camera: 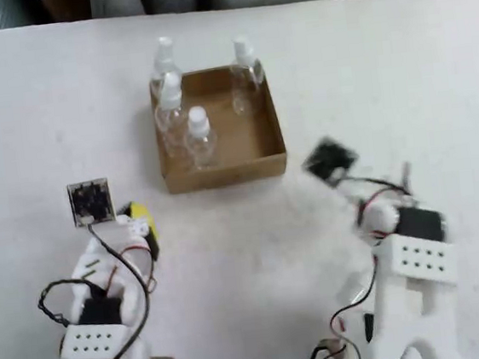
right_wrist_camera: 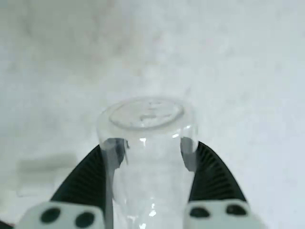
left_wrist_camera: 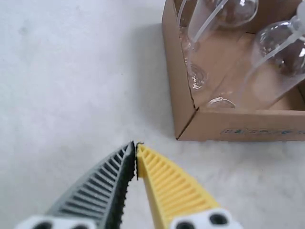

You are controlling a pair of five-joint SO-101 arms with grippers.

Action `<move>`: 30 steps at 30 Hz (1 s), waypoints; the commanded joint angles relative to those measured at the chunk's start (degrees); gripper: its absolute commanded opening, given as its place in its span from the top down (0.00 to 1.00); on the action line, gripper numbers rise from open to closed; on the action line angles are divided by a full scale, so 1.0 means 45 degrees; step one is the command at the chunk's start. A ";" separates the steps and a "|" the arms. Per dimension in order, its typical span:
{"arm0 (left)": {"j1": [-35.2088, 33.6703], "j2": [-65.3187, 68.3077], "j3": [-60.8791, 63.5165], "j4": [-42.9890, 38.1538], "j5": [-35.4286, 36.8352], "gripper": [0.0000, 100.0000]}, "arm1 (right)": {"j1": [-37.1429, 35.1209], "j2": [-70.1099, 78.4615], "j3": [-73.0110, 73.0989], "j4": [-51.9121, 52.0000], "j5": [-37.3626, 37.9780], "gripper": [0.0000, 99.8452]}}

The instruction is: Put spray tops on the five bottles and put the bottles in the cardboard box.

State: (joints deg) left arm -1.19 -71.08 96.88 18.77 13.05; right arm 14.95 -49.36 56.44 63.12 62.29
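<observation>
Right tool [right_wrist_camera: 150,147] clamping clear bottle [right_wrist_camera: 145,114], long axis along the tool, base outward, left tool [left_wrist_camera: 136,145] closed

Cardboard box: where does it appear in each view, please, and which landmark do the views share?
High view: the cardboard box sits in the picture's middle, on the white table.
Left wrist view: the box's near corner lies beyond the shut left tool.
Right wrist view: instead, the right tool holds a clear bottle.
Shared landmark: the white table.
</observation>
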 commanded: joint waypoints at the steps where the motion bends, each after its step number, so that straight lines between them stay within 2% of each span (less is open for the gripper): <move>1: 0.0166 -0.0166 -0.0059 -0.0234 -0.0137 0.97 | 0.3468 -0.0127 -0.0606 -0.0029 -0.0254 0.97; 5: 0.0166 -0.0166 -0.0059 -0.0234 -0.0137 0.97 | 0.5988 -0.0127 0.0000 -0.1280 -0.0254 0.97; 8: 0.0166 -0.0166 -0.0059 -0.0234 -0.0137 0.97 | 0.6672 -0.0127 0.1016 -0.2589 -0.0234 0.97; 18: 0.0088 -0.0166 -0.0059 -0.0215 -0.0137 0.97 | 0.6789 0.0440 0.1739 -0.3409 -0.0332 0.97; 24: 0.0068 -0.0166 -0.0039 -0.0215 -0.0137 0.97 | 0.6808 0.4015 0.0840 -0.5304 -0.0821 0.97; 30: 0.0068 -0.0166 -0.0039 -0.0215 -0.0137 0.97 | 0.6808 0.7297 -0.1289 -0.4562 -0.1133 0.95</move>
State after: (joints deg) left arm -0.84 -71.08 96.88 18.77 13.05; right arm 45.19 -20.53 56.53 40.62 57.89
